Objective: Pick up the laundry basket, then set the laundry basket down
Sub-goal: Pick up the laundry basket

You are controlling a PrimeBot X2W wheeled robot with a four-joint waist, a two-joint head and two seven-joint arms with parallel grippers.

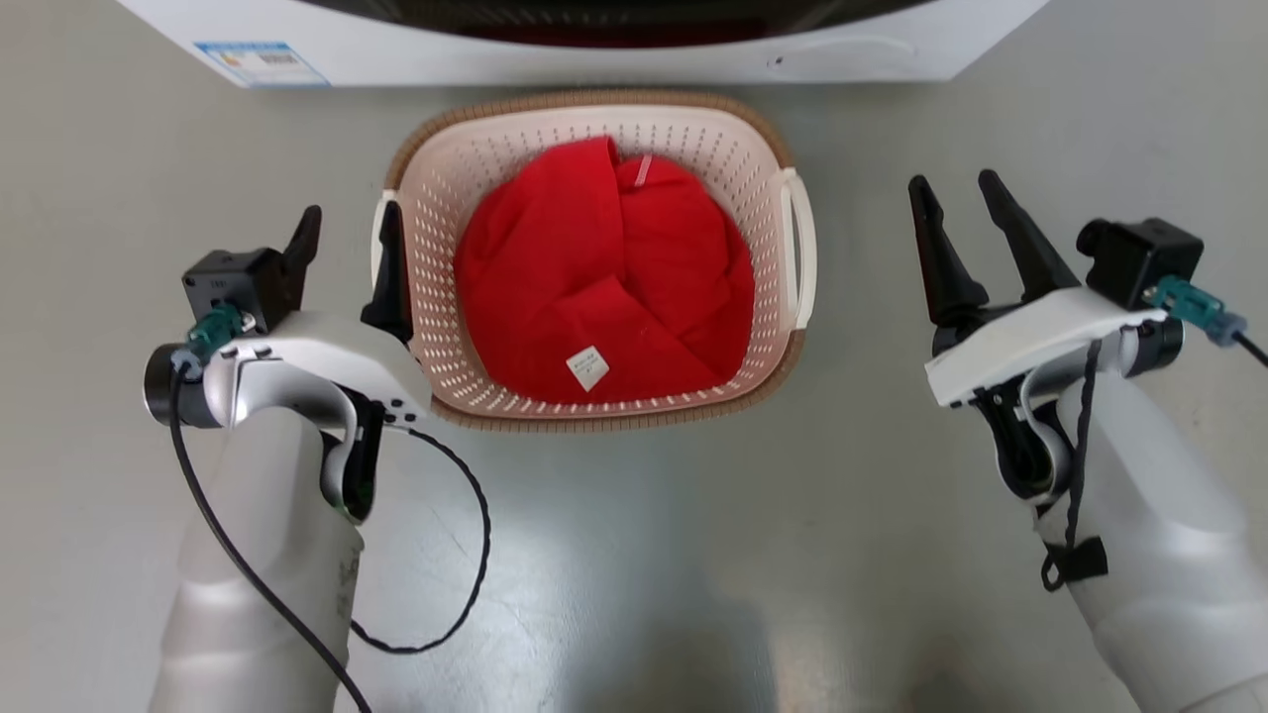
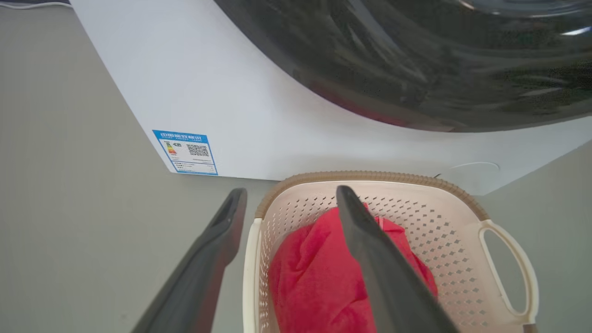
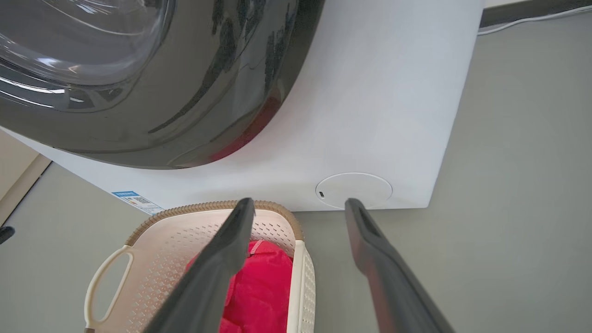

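The laundry basket (image 1: 693, 134) stands on the grey floor (image 1: 634, 574), its far rim just beside the foot of a white washer (image 1: 594, 54) that lies at twelve o'clock from it. A red cloth (image 1: 604, 287) fills the bottom of the basket, with a small white tag (image 1: 587, 368) showing toward six o'clock. A blue-edged label (image 1: 260, 61) sits on the washer front toward eleven o'clock.

The left pincer (image 1: 352, 213) is at nine o'clock of the basket, released, its two dark fingers spread wide. One finger stands outside the wall over the floor and the other over the inside, so the white left handle (image 1: 377, 223) lies between them. Whether either finger touches the plastic cannot be told. In the left wrist view the inner finger (image 2: 370, 245) crosses above the red cloth.

The right pincer (image 1: 953, 183) is at three o'clock, also released and grasping nothing, fingers pointing toward twelve o'clock. In the head view it stands apart from the white right handle (image 1: 800, 248), with bare floor between. In the right wrist view one finger (image 3: 226, 249) crosses the basket's near corner and the other is over the floor.
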